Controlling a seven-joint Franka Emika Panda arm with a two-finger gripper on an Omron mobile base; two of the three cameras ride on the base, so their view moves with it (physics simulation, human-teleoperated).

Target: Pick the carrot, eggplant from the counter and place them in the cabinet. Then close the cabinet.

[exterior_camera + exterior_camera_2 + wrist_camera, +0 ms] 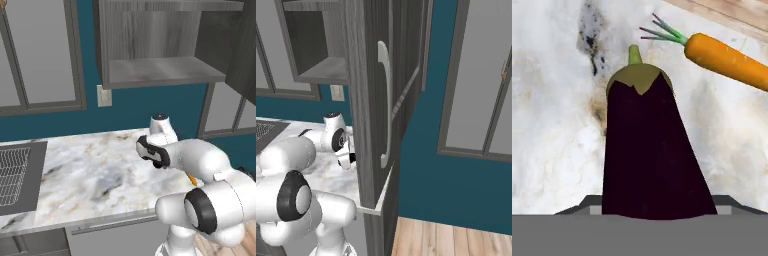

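- The eggplant (652, 150) is seen lying on the counter (557, 125), stem end pointed away from the hand, with its fat body set between the jaws of the gripper (657, 210).
- Whether the pincer is already clenched on the eggplant or only straddling it cannot be told; just the tops of the fingertips (587, 206) are glimpsed at either flank, and contact is not shown.
- Judged step: the eggplant is being grasped first, and the carrot (732, 60) is left for later.
- To do it well, the squeeze should be centred on the widest part; glossy rounded skin is likely to slip, so a firm, square grip is advised before any lift.
- The lift should be straight up, so the carrot, lying just beside the stem end but apart from it, is not knocked toward the counter edge, which is near it.
- The cabinet (160, 70) is open with its shelf bare; the door (368, 100) stands swung out close to the arm, so a route around it should be planned.
- Hidden: the lower end of the eggplant is cut off at the bottom of the hand view.
- In the left base view the carrot (192, 179) is reduced to an orange sliver behind the arm.
- The carrot's tip is cut off at the hand view's edge.
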